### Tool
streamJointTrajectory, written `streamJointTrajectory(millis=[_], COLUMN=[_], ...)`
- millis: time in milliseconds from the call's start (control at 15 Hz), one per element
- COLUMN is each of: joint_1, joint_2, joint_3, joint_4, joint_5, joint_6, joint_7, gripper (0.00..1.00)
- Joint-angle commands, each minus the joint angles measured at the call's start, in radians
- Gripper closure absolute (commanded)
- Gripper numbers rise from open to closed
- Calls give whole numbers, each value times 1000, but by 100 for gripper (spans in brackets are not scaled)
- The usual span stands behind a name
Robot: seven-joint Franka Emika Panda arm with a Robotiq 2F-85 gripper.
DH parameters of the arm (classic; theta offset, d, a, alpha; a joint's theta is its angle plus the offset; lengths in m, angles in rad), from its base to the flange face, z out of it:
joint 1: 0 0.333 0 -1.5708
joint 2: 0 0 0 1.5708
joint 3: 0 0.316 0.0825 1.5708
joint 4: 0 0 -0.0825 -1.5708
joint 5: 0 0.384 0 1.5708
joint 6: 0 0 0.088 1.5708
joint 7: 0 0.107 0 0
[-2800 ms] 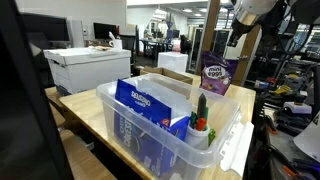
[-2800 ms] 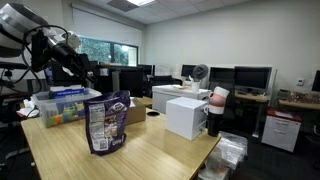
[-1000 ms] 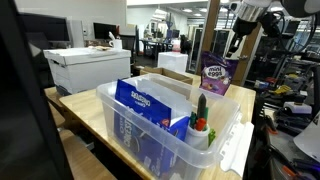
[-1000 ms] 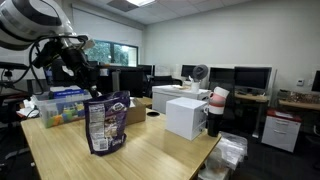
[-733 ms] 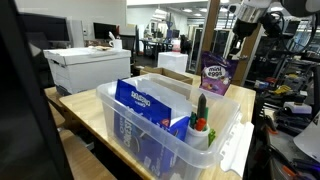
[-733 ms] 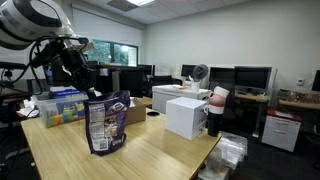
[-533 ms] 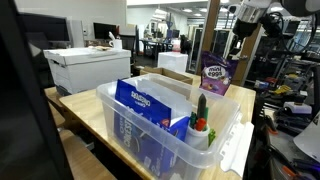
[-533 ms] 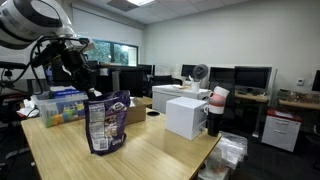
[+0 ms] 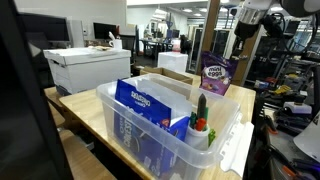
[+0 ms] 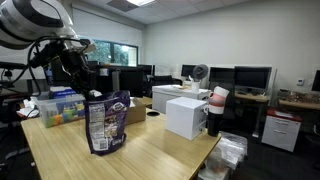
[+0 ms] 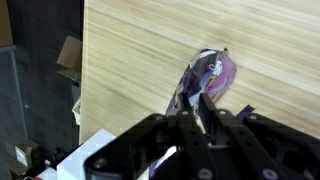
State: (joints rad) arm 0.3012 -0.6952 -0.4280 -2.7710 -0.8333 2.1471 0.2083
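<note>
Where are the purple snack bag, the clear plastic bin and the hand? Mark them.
purple snack bag (image 9: pixel 216 75), exterior view, front panel.
clear plastic bin (image 9: pixel 103 92), exterior view, rim corner.
hand (image 11: pixel 198 105), wrist view, between its fingertips.

The arm (image 10: pixel 30 18) wears white, rounded, glossy shells — its claw (image 11: pixel 198 104) is black and blocky.

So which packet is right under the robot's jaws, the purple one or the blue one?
The purple bag, standing alone on the wooden table below the jaws. The blue box sits apart, inside the clear bin.
</note>
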Motion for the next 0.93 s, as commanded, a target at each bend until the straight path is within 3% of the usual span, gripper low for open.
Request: streamJointTrajectory(millis=[0, 67, 133, 400, 533, 600, 667, 800, 867], joint_1=[33, 9, -119, -119, -119, -119, 12, -7, -142], joint_2=[-10, 0, 36, 36, 36, 36, 0, 2, 42], joint_3=[7, -3, 117, 114, 113, 113, -3, 0, 107], joint_4=[-10, 0, -9, -9, -9, -9, -2, -2, 2], joint_5=[26, 4, 87, 87, 87, 87, 15, 18, 103], joint_6=[-7, 0, 62, 63, 63, 63, 9, 19, 76], joint_7=[0, 0, -60, -59, -59, -59, -13, -24, -82], gripper=[54, 50, 69, 51, 50, 25, 24, 16, 12])
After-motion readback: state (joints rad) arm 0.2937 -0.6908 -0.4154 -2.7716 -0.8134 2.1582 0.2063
